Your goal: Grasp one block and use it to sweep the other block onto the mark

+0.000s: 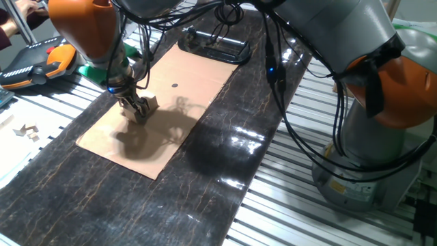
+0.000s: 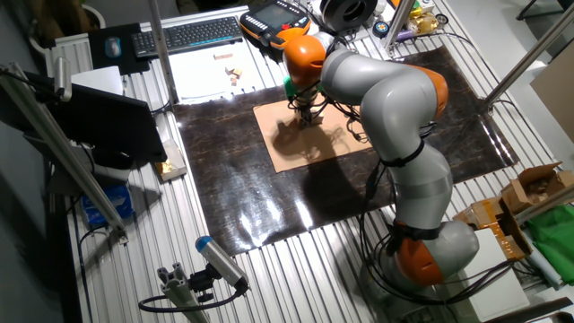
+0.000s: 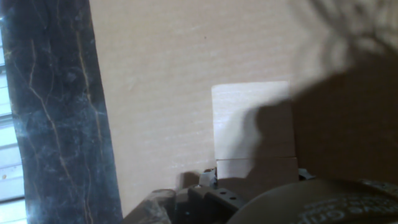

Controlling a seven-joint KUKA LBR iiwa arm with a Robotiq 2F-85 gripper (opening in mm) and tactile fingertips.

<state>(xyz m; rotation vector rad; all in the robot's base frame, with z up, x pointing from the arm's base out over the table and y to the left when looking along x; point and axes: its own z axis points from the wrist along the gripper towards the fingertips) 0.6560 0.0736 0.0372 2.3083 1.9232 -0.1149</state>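
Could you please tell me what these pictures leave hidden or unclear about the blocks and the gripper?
- Gripper jaws: shut on a block in one fixed view, but hand view cuts them off.
- Second block: only one block shows in hand view.
- Mark: too small in the other fixed view.

Setting: robotics lab / test cell, not a domestic space. Evidence follows.

Bench is a table [image 2: 269, 269] built of ribbed aluminium profile slats, covered mid-span by a dark marble-patterned mat [image 2: 233, 179] with a tan cardboard sheet [image 2: 296, 148] on top. Grey-and-orange industrial arm [image 2: 404, 135] is bolted at the table's near edge in the other fixed view; loose black cables [image 1: 287, 102] hang from it. An orange teach pendant [image 2: 269, 18] lies at the far edge, next to a keyboard [image 2: 188, 34] and a mouse [image 2: 112, 126]. Metal frame poles [image 2: 161, 54] rise from the bench. Open cardboard boxes [image 2: 534, 193] sit off the right side.
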